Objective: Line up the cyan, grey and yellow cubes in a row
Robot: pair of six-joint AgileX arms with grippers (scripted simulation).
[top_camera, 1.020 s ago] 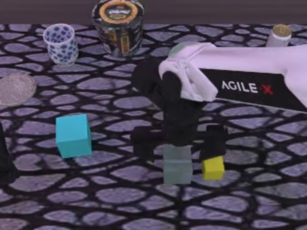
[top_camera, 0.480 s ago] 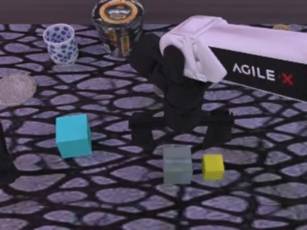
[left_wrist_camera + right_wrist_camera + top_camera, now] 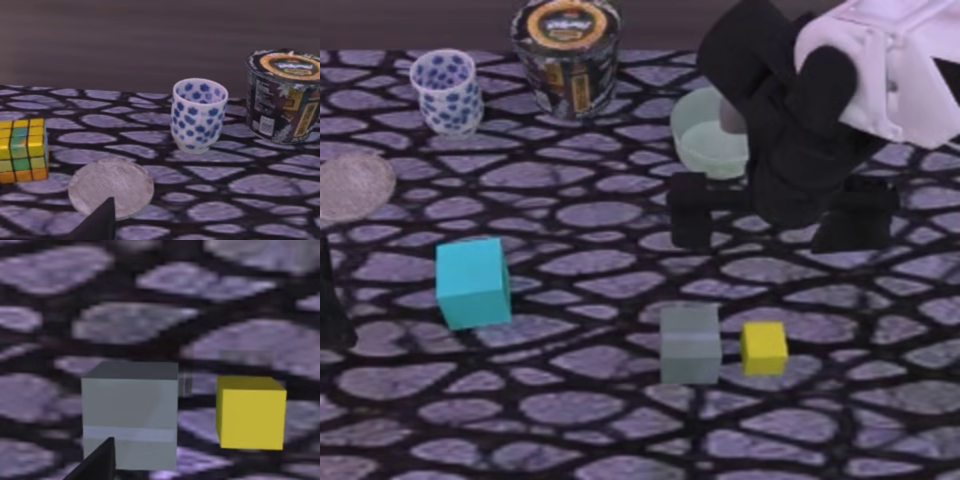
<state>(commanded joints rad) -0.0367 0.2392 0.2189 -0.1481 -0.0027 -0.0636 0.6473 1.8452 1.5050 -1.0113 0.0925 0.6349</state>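
Top view. The right pincer (image 3: 782, 214) is recorded as lifted and withdrawn toward 1 o'clock since a second ago, when it stood directly over the grey cube (image 3: 691, 344). Its fingers are spread wide, released, holding and touching nothing. The grey cube is left resting on the worktop (image 3: 570, 410) just below centre, with the yellow cube (image 3: 764, 348) just beside it at 3 o'clock, a narrow gap between them; neither has shifted. The cyan cube (image 3: 473, 283) is logged well apart at 9 o'clock of the grey one and slightly farther back, unmoved. Judgement: two cubes are placed in the row, and the cyan cube remains to be brought in line. The left arm is at the left edge, starting to move toward the back; its pincer state cannot be told. Also listed: a pale green bowl (image 3: 711, 135) uncovered by the arm's retreat, a blue-spotted cup (image 3: 447, 90), a printed tub (image 3: 567, 40), a clear round disc (image 3: 352, 184).

Left wrist view. Entered: the blue-spotted cup (image 3: 199, 121), the printed tub (image 3: 284, 95), the clear disc (image 3: 110, 187) and a colour puzzle cube (image 3: 22, 150). No task cube is seen; only a dark finger tip shows.

Right wrist view. The grey cube (image 3: 131, 412) and yellow cube (image 3: 251, 411) are seen side by side, apart, both free of the pincer.
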